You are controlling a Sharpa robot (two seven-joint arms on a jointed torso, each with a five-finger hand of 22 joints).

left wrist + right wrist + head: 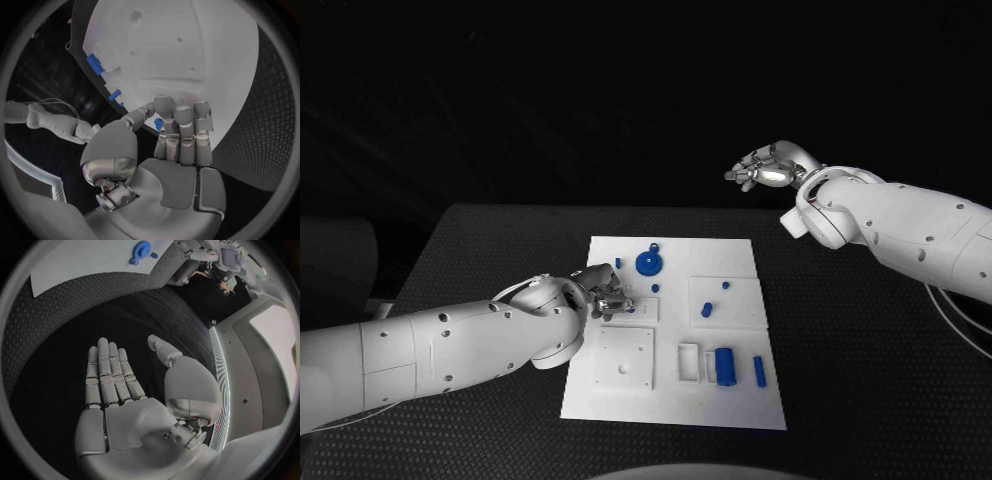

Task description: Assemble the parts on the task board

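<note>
- Two hands in frame. Left hand (600, 297) sits low over the left-centre area of the task board (733, 408), which lies flat in the middle of the black tabletop (877, 400).
- Left wrist view: left hand (178, 135) has its fingers (183, 122) held close together and bent towards the thumb, tips at the board's edge; a small blue part (158, 123) shows between thumb and fingers. Cannot tell whether it is actually pinched or just lies beyond them.
- Right hand (764, 170) is raised beyond the board's far right corner, well apart from it, over dark background.
- Right wrist view: right hand (125, 390) is flat, fingers straight and side by side, thumb out to the side, nothing in it.
- Parts on board: blue round disc part (649, 264) near the far centre; two small blue pegs (708, 307) in the right-hand panel; blue cylinder (728, 366) and a slim blue bar (759, 371) side by side near the front right.
- White square block (626, 358) with a hole sits at front left, just beside the left forearm.
</note>
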